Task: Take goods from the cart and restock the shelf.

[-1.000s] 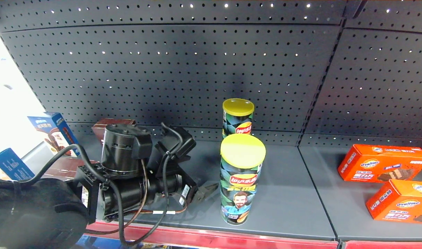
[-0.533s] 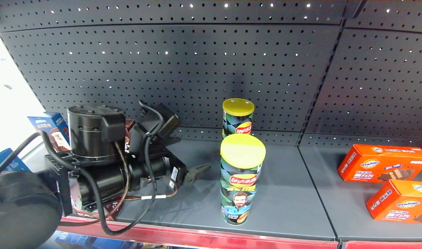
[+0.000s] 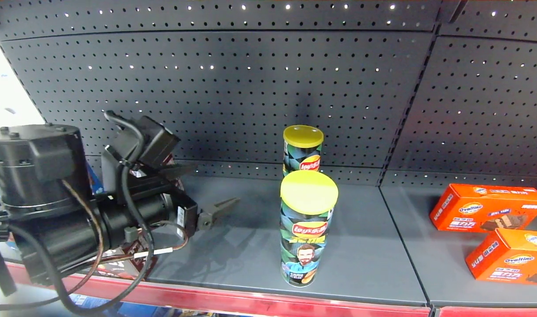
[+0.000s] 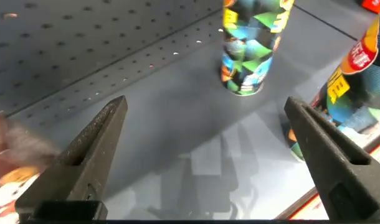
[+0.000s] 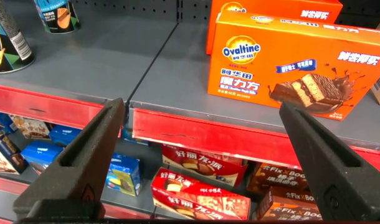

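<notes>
A tall cardboard chip canister with a yellow plastic lid (image 3: 306, 229) stands upright near the red front edge of the grey metal shelf (image 3: 374, 259). A second matching canister (image 3: 302, 152) stands just behind it, by the dark perforated back panel (image 3: 233, 88). The left pincer (image 4: 205, 109) hangs over the shelf to the canisters' left, apart from them, its fingers spread and holding nothing. What appears to be a dark red box (image 3: 119, 266) lies partly hidden under that arm. The right pincer (image 5: 202, 106), likewise spread and empty, sits in front of the shelf edge near two flat orange cardboard boxes (image 3: 488, 207), with red snack boxes (image 5: 199, 193) on the tier below.
</notes>
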Available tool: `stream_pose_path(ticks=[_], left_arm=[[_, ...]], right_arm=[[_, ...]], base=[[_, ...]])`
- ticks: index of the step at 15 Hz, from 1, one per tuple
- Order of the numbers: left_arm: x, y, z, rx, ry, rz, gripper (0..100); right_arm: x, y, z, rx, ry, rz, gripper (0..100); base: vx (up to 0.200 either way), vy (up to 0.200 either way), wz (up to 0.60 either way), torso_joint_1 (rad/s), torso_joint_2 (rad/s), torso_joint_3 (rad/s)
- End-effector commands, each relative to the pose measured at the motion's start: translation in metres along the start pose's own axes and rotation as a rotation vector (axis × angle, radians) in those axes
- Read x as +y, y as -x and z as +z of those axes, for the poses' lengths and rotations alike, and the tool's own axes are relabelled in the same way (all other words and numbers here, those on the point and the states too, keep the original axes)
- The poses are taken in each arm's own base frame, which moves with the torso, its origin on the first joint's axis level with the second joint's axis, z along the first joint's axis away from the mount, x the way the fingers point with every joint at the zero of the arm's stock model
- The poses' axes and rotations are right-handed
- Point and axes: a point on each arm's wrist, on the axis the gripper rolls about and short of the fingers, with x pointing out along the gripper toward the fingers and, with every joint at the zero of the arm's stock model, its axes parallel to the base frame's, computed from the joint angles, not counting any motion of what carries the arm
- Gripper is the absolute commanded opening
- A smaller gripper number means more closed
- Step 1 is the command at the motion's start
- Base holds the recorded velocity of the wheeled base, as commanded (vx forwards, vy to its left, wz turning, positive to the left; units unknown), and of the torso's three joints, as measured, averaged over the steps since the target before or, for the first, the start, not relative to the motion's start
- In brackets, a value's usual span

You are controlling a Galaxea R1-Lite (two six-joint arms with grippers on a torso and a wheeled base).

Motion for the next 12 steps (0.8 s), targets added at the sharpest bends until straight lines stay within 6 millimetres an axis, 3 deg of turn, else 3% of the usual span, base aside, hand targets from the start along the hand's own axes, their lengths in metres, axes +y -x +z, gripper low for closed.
stream_pose_path(ticks=[1,12], left_arm=[[0.004,0.022,0.006,-0.051,-0.002,0.033,100],[0.012,0.085,0.001,-0.145,0.013,0.144,100]], right_arm=[[0.0,0.0,0.0,0.001,0.001,0.001,100],[0.0,0.0,0.0,0.001,0.002,0.001,100]], base=[[0.0,0.0,0.0,0.0,0.0,0.0],[0.0,0.0,0.0,0.0,0.0,0.0]])
